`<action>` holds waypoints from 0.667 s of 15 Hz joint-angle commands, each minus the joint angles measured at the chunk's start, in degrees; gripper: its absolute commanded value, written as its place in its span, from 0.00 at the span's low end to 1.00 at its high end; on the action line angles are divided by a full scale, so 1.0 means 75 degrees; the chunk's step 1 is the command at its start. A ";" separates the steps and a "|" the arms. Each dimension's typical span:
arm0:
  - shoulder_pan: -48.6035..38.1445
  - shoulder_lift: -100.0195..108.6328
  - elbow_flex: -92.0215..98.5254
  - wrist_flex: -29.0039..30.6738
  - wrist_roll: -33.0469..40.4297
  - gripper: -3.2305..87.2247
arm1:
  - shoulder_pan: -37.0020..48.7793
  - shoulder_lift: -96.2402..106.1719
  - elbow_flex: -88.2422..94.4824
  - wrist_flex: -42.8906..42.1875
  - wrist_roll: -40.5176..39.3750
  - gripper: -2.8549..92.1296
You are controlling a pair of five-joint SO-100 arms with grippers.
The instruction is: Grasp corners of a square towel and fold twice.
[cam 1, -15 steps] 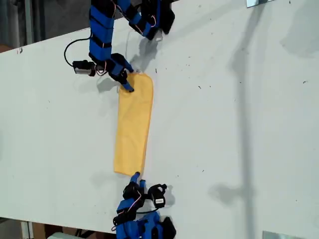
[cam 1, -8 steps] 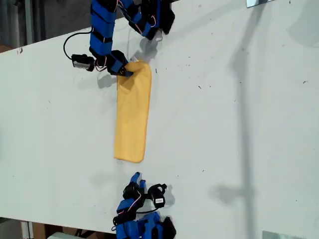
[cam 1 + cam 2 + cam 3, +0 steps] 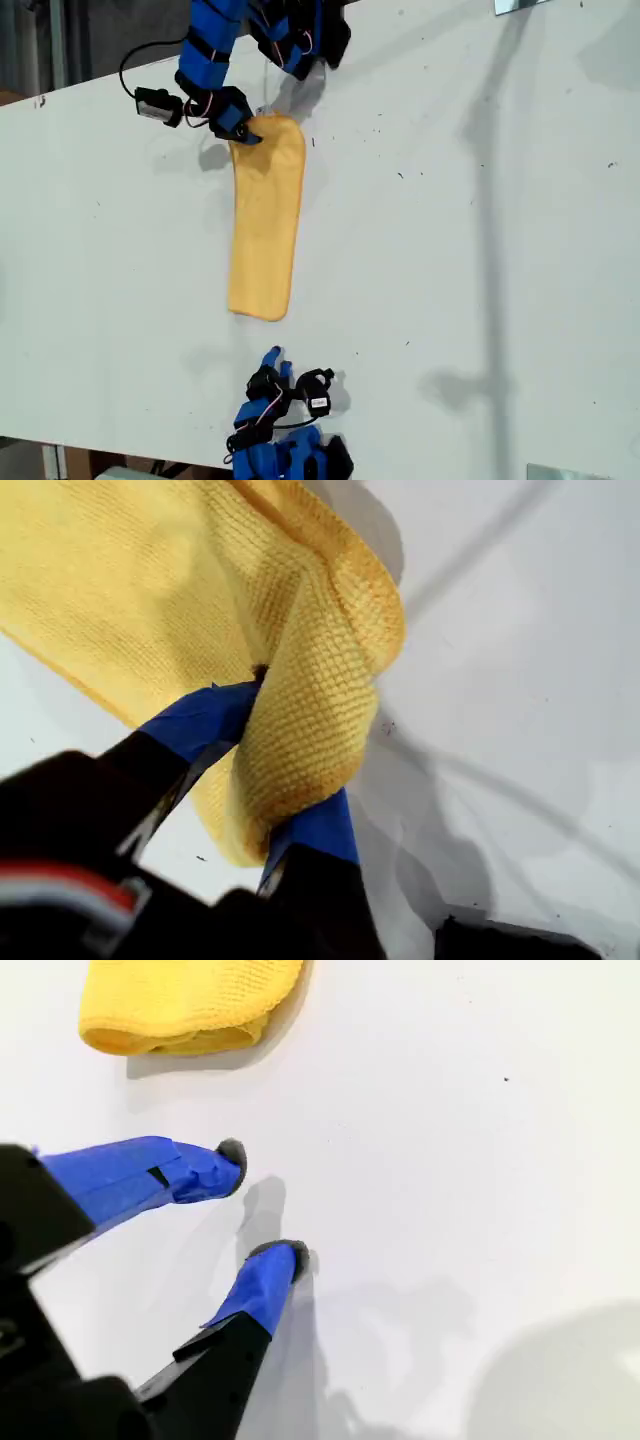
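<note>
1. While the towel (image 3: 266, 220) lies as a long, narrow yellow strip on the white table (image 3: 480, 250), folded lengthwise by the look of it, one end sits at the exterior view's upper left and the other reaches toward the bottom.
2. At that upper end my first gripper (image 3: 240, 130) is clamped on a corner (image 3: 320, 710); the first wrist view shows the terry bunched and rolled between the blue fingers (image 3: 205, 720).
3. Further right along the bottom of the exterior view, my second gripper (image 3: 272, 355) rests near the free end of the strip without touching it. Its jaws stand apart with nothing between them, and the second wrist view shows the doubled edge (image 3: 175, 1035) lying just ahead.
4. I judge the cloth soft, light and limp: it creases wherever it is pinched and will sag or drag if lifted by one end only. The best hold looks to be the stacked layers at the free end's corner, taken together so that they do not slip apart.
5. The tabletop is flat, matte white and flecked with small dark marks, with soft shadows across it. Beyond its far edge at the exterior view's upper left, the room is dim and unclear.
</note>
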 commanded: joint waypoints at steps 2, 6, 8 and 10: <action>-0.0082 0.0035 -0.0211 -0.0082 -0.0035 0.18 | 0.0035 0.1910 -0.0621 0.0797 0.0035 0.03; -0.0094 0.0000 -0.0234 -0.0082 -0.0012 0.18 | -0.0738 0.0891 -0.2402 0.0504 -0.0012 0.03; -0.0094 -0.0012 -0.0234 -0.0094 0.0012 0.18 | -0.1160 -0.0469 -0.3832 0.0176 -0.0246 0.03; -0.0094 -0.0012 -0.0234 -0.0094 0.0023 0.18 | -0.1605 -0.2051 -0.5672 0.0187 -0.0457 0.03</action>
